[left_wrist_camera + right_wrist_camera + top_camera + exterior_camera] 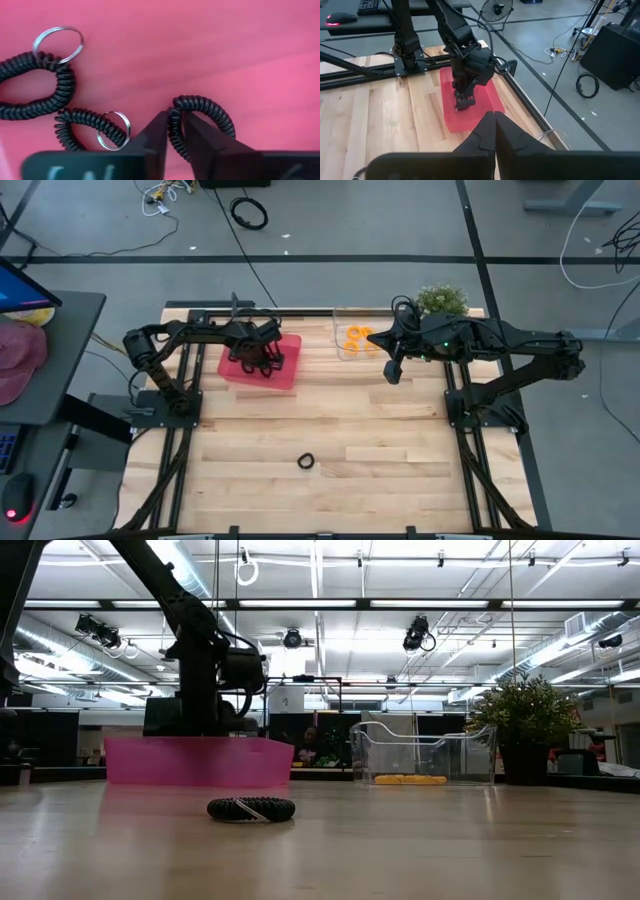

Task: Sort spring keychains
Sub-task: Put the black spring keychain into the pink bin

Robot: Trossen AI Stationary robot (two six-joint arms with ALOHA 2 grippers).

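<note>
My left gripper [262, 362] reaches down into the pink tray [285, 345], with a black spring keychain [205, 112] between its fingertips [173, 132]. Two more black keychains [35, 85] [85, 127], each with a metal ring, lie on the tray floor beside it. Another black keychain [306, 461] lies on the bare table near the front. Orange keychains [355, 337] sit in the clear bin [340, 350]. My right gripper [494, 125] hangs shut above the table beside that bin, holding nothing. My left gripper pinches one strand of the black keychain's coiled loop [173, 117] between its two fingers. The fingers come from above, pointing down, and lie across the cord. The rest of the loop curves away from the fingers and appears to lie on the pink tray floor.
A potted plant [442, 300] stands at the far right behind the clear bin. The arms' frames run along the table's left and right sides. Bare wood lies around the lone keychain [250, 809] in the middle and front of the table.
</note>
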